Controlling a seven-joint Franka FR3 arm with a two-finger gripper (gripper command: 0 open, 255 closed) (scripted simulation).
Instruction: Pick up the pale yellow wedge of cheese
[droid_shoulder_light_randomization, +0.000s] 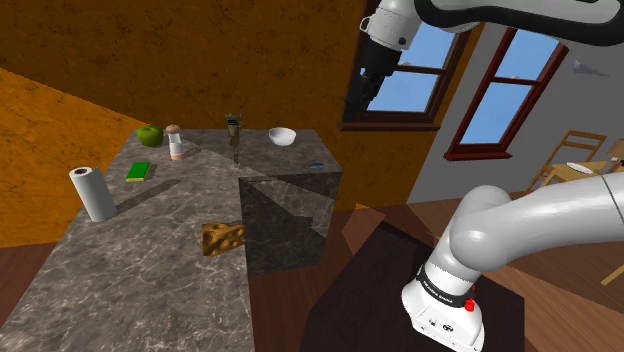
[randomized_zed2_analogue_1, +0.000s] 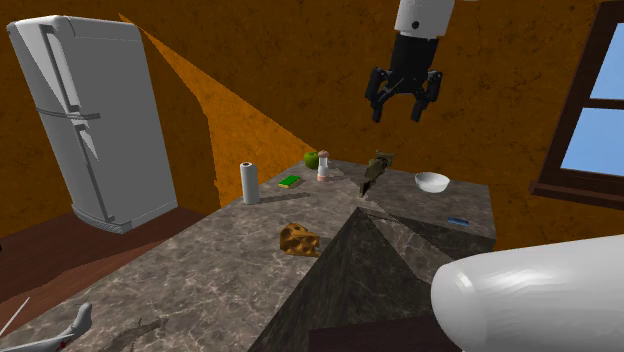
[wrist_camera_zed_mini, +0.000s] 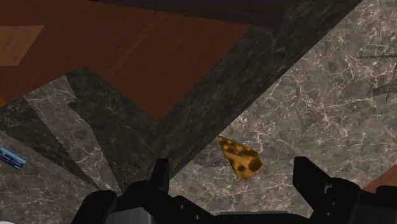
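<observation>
— One wedge to lift. Where's the cheese (droid_shoulder_light_randomization: 222, 239)?
— Lying on the worktop (droid_shoulder_light_randomization: 120, 270), near its inner edge, well apart from the paper roll (droid_shoulder_light_randomization: 92, 193).
— And the jaws?
— Spread wide, empty, high above it.
— Then I'd centre over the wedge, turn to span its flat sides, descend straight and close gently.

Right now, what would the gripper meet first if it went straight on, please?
Probably the cheese wedge on the marbled countertop, far below the open gripper and roughly centred between its fingers; depth is unclear.
</observation>
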